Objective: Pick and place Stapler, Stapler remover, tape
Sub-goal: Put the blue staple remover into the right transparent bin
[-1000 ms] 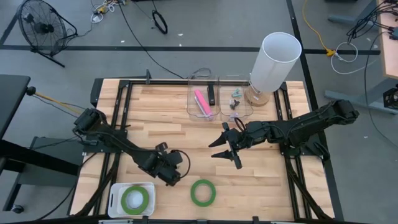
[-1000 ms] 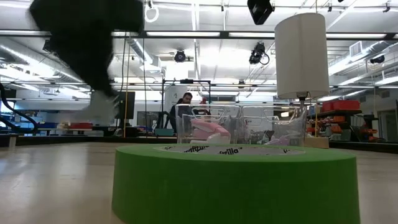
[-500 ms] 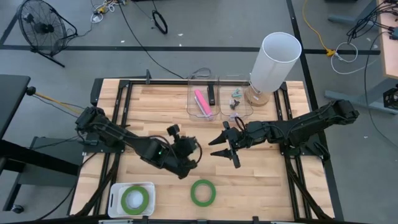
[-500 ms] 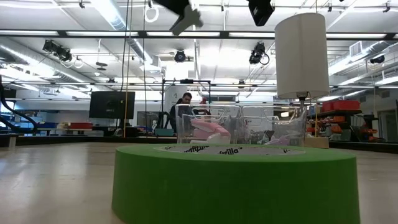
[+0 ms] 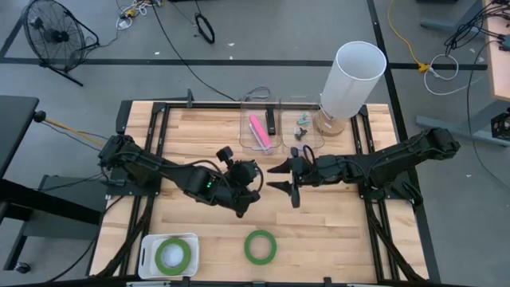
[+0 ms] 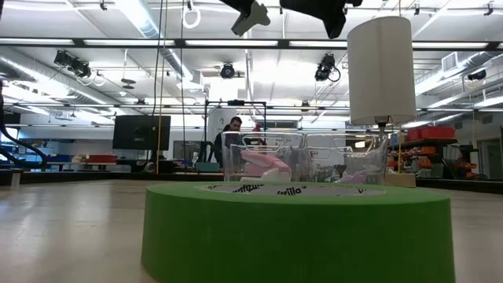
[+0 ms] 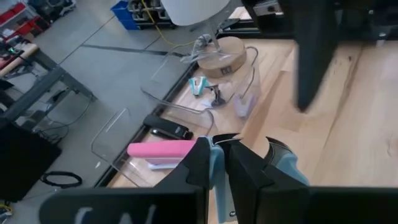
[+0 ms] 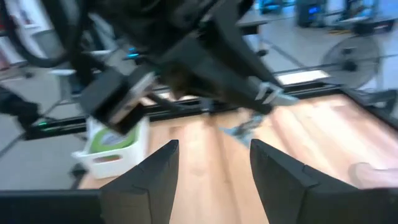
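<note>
One green tape roll [image 5: 260,246] lies flat on the table near its front edge; it fills the low view [image 6: 299,228]. A second green roll [image 5: 174,254] lies in a white tray [image 5: 147,249] at the front left. The pink-red roll is out of view. A pink stapler [image 5: 258,130] lies in a clear bin [image 5: 246,137], and a small remover [image 5: 302,122] lies in the bin beside it. My left gripper [image 5: 250,196] is shut on a light-blue stapler remover above the table's middle, as its wrist view [image 7: 225,163] shows. My right gripper [image 5: 276,178] is open and empty, facing it.
A tall white cylinder [image 5: 351,78] on a wooden base stands at the back right, beside the bins. A dark bar [image 5: 270,122] lies in the left bin. A person [image 6: 233,130] shows in the room far behind the table.
My left gripper has gone up and away from the white tray, toward the table's middle and far right, ending close to my right gripper. My right gripper has shifted a little toward the far edge. Both green rolls have stayed where they were.
</note>
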`<action>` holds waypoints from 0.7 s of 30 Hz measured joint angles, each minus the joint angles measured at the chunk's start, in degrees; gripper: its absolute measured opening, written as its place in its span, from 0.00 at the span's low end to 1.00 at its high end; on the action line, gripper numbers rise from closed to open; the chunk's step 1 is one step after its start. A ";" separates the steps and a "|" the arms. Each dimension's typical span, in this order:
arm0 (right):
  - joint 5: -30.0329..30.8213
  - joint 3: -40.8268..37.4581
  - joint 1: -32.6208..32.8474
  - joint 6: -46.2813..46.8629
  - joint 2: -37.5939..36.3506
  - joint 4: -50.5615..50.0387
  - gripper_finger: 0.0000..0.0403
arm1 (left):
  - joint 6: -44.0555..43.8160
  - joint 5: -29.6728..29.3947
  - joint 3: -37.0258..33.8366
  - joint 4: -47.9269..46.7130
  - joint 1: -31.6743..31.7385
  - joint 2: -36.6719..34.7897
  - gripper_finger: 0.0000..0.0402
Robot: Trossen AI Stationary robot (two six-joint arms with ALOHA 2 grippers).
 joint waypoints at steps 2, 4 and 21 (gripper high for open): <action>1.59 0.00 -0.04 -0.93 0.00 0.00 0.49 | 1.19 0.02 0.00 0.96 0.16 0.00 0.09; 1.99 0.00 -0.02 -2.19 0.02 0.00 0.49 | 2.55 0.40 0.00 2.89 0.33 0.00 0.09; 3.61 -0.07 0.02 -13.01 6.30 9.40 0.49 | 11.37 4.50 -0.01 12.42 0.41 -0.22 0.09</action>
